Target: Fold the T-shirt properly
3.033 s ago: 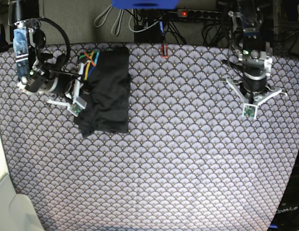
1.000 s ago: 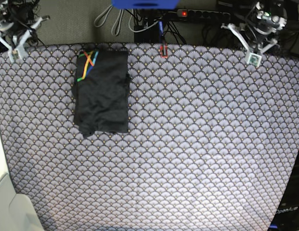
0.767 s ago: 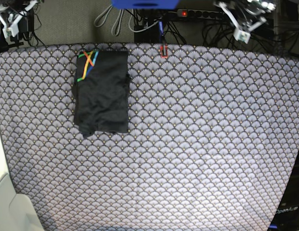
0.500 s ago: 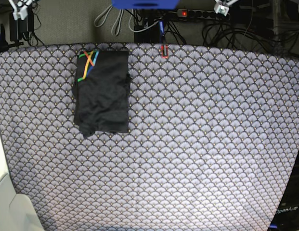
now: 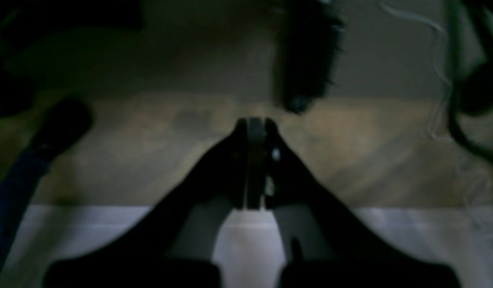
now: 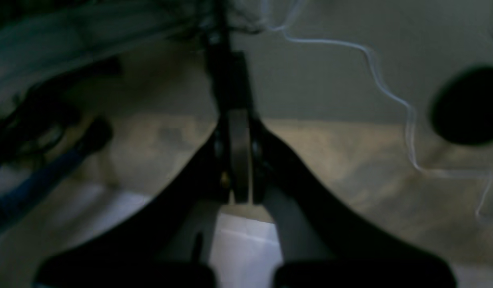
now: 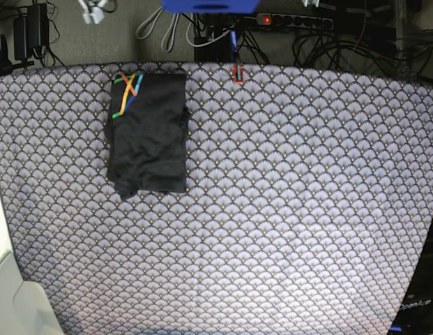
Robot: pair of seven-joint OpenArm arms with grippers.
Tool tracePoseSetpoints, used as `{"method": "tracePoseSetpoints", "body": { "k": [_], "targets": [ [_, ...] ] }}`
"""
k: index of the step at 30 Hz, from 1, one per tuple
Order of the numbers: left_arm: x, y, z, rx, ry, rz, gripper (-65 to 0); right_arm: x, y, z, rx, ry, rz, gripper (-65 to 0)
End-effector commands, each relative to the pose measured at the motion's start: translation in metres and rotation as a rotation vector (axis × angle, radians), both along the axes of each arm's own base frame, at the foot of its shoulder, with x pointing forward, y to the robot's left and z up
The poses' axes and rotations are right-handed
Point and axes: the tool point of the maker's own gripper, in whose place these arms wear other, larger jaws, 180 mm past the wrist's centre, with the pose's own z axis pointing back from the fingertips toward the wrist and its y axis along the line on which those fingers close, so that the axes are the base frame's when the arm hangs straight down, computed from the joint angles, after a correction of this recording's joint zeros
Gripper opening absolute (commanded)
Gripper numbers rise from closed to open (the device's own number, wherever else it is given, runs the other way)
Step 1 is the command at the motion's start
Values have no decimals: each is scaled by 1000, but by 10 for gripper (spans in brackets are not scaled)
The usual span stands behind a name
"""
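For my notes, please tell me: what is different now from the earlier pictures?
The right gripper left the T-shirt's side and went up beyond the tablecloth's far edge. The left gripper withdrew the same way. The folded T-shirt stayed in place.

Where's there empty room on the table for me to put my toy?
Lots of room on the tablecloth, from the folded T-shirt across to the edge near the "OpenArm" label, and below the shirt too. Only a thin strip lies above the shirt. Behind the table, cables crowd the floor.
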Motion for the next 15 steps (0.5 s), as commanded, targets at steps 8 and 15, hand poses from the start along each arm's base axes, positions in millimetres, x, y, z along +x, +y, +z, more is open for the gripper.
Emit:
{"method": "tracePoseSetpoints", "body": {
  "k": [8, 15],
  "targets": [
    [53, 17, -10, 40, -15, 26, -646, 20, -22, -23, -377, -11, 205, -650],
    [108, 17, -8, 47, -149, 32, -646, 31, -28, -32, -478, -45, 174, -650]
  ]
}}
